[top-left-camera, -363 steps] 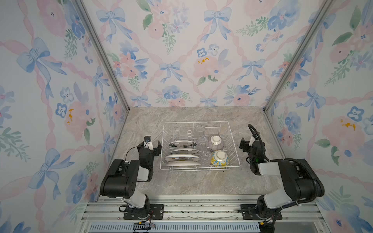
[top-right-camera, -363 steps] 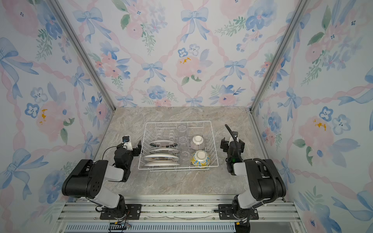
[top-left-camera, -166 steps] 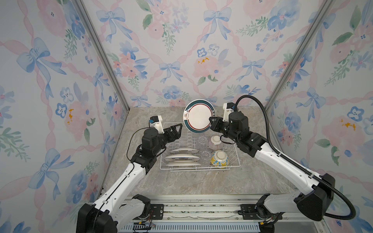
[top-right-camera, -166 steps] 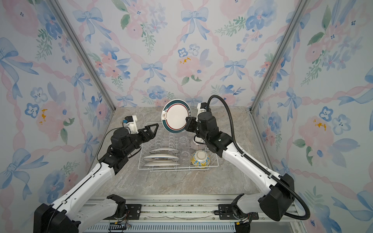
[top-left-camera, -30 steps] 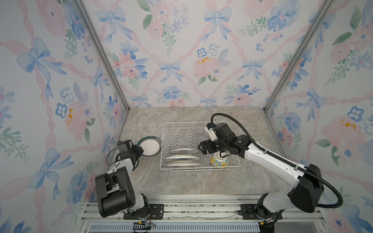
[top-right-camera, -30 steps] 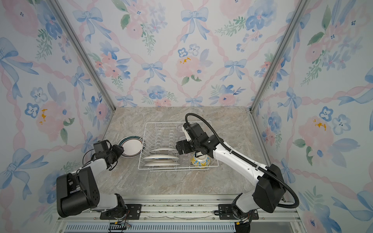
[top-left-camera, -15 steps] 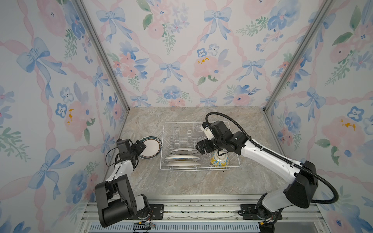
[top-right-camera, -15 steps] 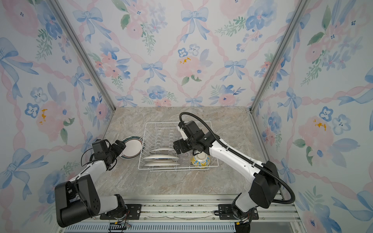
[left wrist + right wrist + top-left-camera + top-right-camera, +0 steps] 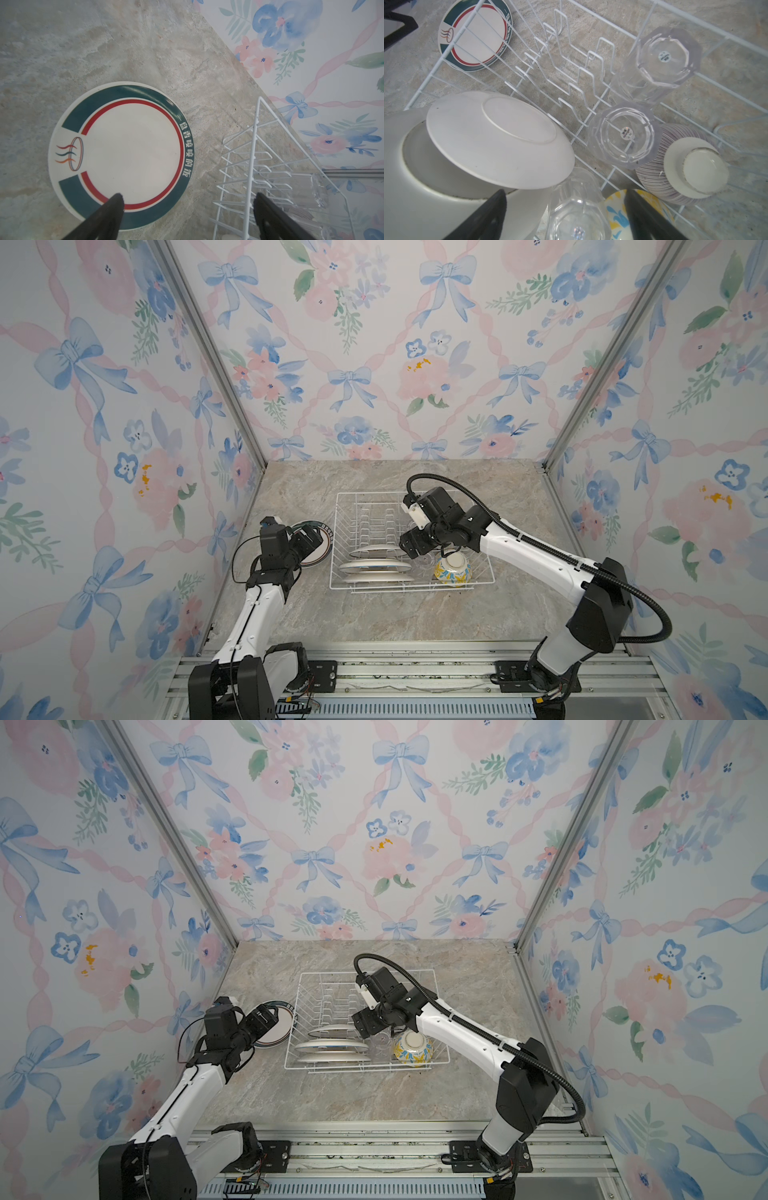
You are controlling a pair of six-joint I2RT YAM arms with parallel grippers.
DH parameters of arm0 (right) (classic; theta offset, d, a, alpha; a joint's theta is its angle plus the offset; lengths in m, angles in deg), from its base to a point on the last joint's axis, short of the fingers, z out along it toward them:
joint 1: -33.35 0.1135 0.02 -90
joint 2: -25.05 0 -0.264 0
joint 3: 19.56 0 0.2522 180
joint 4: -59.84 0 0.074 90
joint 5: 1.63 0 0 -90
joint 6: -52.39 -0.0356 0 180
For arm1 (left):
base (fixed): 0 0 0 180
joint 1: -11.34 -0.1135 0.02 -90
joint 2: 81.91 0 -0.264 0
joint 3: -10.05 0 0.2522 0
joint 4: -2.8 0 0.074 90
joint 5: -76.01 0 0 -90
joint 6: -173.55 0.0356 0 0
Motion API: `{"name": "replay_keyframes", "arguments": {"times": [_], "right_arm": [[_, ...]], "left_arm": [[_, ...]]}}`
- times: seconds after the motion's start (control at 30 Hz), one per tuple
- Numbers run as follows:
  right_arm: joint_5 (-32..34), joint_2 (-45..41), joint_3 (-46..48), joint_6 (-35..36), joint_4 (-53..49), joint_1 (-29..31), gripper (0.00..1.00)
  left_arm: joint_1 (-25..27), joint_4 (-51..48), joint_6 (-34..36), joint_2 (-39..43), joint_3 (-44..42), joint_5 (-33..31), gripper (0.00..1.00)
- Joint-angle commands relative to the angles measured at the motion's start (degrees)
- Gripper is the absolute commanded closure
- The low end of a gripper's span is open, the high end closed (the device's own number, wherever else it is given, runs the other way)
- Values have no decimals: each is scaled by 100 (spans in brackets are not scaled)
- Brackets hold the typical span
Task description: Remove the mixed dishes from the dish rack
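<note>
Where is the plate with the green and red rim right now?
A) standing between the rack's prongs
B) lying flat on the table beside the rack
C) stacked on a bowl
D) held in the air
B: the green-and-red rimmed plate lies flat on the table, just outside the dish rack.

Plate (image 9: 124, 149) on the table (image 9: 374, 614) just left of the dish rack (image 9: 376, 516) (plates (image 9: 376, 566), glasses (image 9: 620, 135), bowls (image 9: 453, 570) inside)

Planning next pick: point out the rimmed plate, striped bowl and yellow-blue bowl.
green-and-red rimmed plate (image 9: 128, 151): left wrist view, white centre.
purple-striped bowl (image 9: 652, 179): right wrist view, striped wall.
yellow-blue patterned bowl (image 9: 451, 576): in a top view, outer side.
</note>
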Motion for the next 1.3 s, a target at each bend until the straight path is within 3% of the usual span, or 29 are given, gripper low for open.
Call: {"name": "replay_keyframes", "arguments": {"times": [0.0, 0.23, 0.4, 0.83, 1.07, 1.27], "right_arm": [[-71, 304, -351, 398, -94, 173, 15], [-39, 707, -598, 673, -143, 300, 27], [133, 725, -719, 770, -328, 300, 28], [-405, -323, 154, 840, -198, 307, 25], [-678, -100, 120, 904, -136, 311, 25], [-458, 285, -48, 892, -161, 313, 26]], "left_arm": [[105, -379, -12, 263, 201, 147, 2], [125, -566, 80, 291, 452, 187, 2], [121, -599, 98, 201, 619, 278, 2], [127, -596, 151, 72, 896, 317, 2], [151, -598, 141, -10, 958, 340, 2], [175, -598, 133, 16, 916, 333, 2]]}}
